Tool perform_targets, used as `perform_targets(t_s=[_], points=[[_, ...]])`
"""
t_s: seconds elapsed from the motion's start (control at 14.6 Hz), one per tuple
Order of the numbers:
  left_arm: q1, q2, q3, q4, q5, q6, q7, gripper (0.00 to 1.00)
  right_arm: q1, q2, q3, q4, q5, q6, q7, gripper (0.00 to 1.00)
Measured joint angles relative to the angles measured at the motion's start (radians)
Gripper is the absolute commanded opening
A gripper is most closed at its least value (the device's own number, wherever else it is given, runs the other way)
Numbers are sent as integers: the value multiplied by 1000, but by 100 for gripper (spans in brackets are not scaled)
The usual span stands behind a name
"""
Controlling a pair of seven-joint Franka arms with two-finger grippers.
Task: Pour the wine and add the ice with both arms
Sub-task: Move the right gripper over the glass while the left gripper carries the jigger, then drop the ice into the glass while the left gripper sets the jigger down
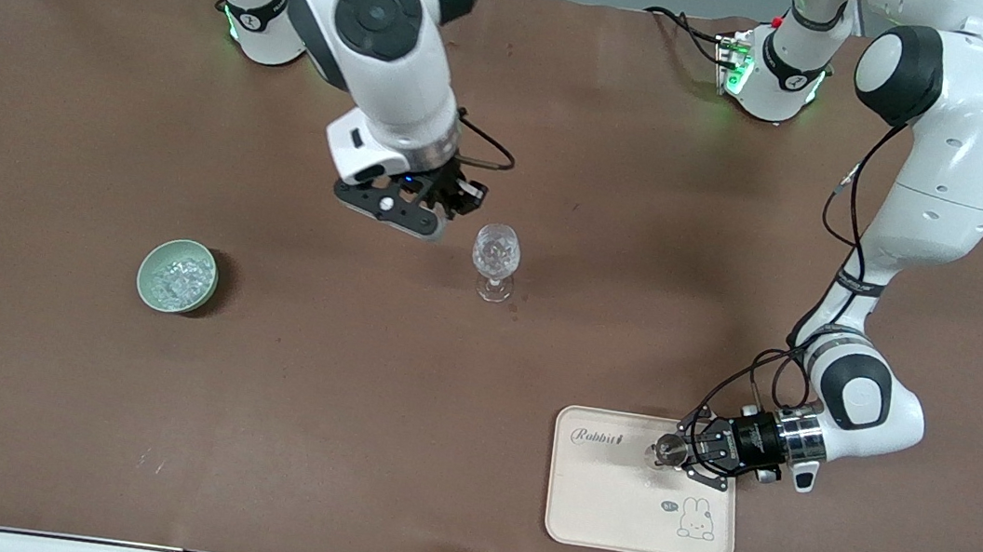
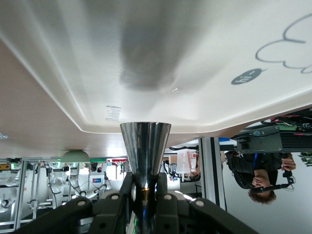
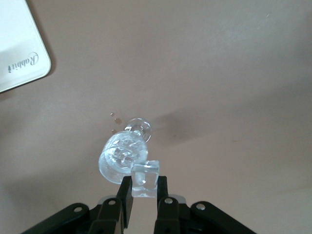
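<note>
From high across the table (image 1: 62, 411) we face both bases. Left wrist cam sits v. close, low over the tray (image 2: 204, 58). Right wrist cam looks down on the glass (image 3: 122, 156); tray corner shared w/ front.

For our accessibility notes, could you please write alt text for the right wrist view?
The right gripper holds a clear ice cube in its black jaws just above a clear faceted stemmed glass standing on the brown table. A corner of a cream tray printed "Rabbit" shows at the edge.
</note>
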Motion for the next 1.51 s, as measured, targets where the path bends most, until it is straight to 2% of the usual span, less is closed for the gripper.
perform_targets(t_s=[0.21,0.48,0.55,0.62,0.69,0.76,0.82,0.89,1.1,1.24,1.51], points=[[16,14,0,5,-24,0,5,1,51,74,0,33,1,7,82,0],[37,34,0,6,-53,0,35,4,88,124,0,43,1,42,149,0],[37,43,0,6,-70,0,49,13,89,128,0,47,1,42,156,0],[37,52,-1,6,-82,0,62,31,89,130,0,49,1,42,158,1],[37,58,-2,6,-90,-1,68,54,90,131,-1,50,1,42,159,1],[37,61,-3,7,-93,-1,69,67,92,136,-1,50,1,49,159,1],[37,61,-3,7,-93,-1,68,94,95,143,0,50,1,63,161,1],[37,61,-3,8,-93,-1,68,100,98,150,0,50,1,75,163,1],[37,59,-3,16,-93,-1,68,100,100,162,-4,51,1,83,165,1],[37,45,12,30,-41,-1,71,100,100,162,-8,52,1,83,165,1],[99,-35,39,33,291,-101,57,100,100,162,-8,55,1,82,165,3]])
